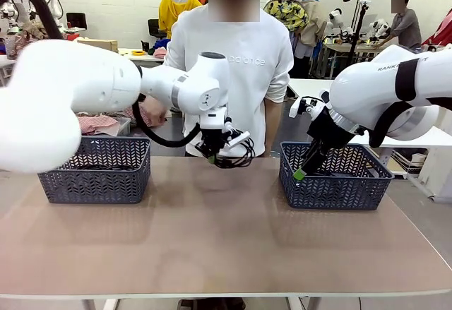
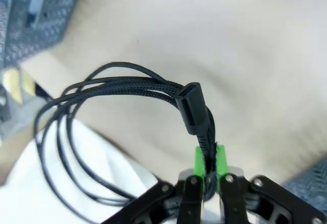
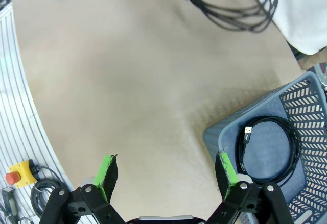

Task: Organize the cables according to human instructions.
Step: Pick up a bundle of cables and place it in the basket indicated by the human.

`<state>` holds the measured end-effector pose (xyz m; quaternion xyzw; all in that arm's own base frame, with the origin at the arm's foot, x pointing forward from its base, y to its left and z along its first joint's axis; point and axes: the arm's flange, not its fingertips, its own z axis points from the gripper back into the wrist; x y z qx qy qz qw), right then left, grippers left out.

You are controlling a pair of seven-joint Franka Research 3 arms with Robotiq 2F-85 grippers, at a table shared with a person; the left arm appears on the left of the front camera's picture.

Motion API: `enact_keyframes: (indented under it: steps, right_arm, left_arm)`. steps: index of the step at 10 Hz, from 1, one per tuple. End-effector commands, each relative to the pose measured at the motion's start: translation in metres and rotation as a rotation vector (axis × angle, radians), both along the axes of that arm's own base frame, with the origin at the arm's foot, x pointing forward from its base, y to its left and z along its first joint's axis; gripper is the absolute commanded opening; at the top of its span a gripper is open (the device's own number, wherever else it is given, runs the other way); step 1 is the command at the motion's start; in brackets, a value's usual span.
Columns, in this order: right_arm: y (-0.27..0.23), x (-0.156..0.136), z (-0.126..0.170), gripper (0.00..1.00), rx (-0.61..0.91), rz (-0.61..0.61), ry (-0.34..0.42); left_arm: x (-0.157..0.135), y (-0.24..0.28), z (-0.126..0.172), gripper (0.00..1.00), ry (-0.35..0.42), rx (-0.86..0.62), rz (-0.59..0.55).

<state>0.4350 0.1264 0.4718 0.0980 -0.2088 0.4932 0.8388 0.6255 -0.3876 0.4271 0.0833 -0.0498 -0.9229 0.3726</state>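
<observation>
My left gripper (image 1: 214,152) hangs above the far middle of the table (image 1: 212,232), shut on a coiled black cable (image 1: 239,156). In the left wrist view its green pads (image 2: 201,158) pinch the braided cord just below a black plug (image 2: 191,105), and the loops (image 2: 71,132) dangle to the left. My right gripper (image 1: 302,169) stands open over the near left corner of the right basket (image 1: 353,190), nothing between its fingers (image 3: 108,170). A second coiled cable (image 3: 271,150) lies flat in that basket (image 3: 306,96). The held coil (image 3: 235,7) also shows farther off.
An identical grey mesh basket (image 1: 95,176) stands at the table's far left. A person in a white sweatshirt (image 1: 240,63) stands at the far edge, right behind the held coil. A red stop button (image 3: 13,175) sits off the table's edge.
</observation>
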Motion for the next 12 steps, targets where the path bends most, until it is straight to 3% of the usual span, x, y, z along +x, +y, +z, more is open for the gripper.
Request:
enact_keyframes:
  steps: [1, 4, 6, 12]
  right_arm:
    - [0.001, 0.003, 0.003, 1.0, -0.001, -0.003, -0.004]
    - [0.001, 0.003, 0.003, 1.0, -0.001, -0.003, -0.004]
    - [0.001, 0.003, 0.003, 1.0, -0.001, -0.003, -0.004]
    - [0.001, 0.003, 0.003, 1.0, -0.001, -0.003, -0.004]
  left_arm:
    - [-0.037, 0.047, 0.021, 0.0, -0.003, -0.033, 0.112]
    - [-0.065, 0.129, 0.065, 0.0, -0.053, -0.097, 0.316]
    - [-0.077, 0.181, 0.077, 0.0, -0.059, -0.105, 0.438]
    - [-0.087, 0.302, 0.065, 0.0, -0.097, -0.17, 0.675]
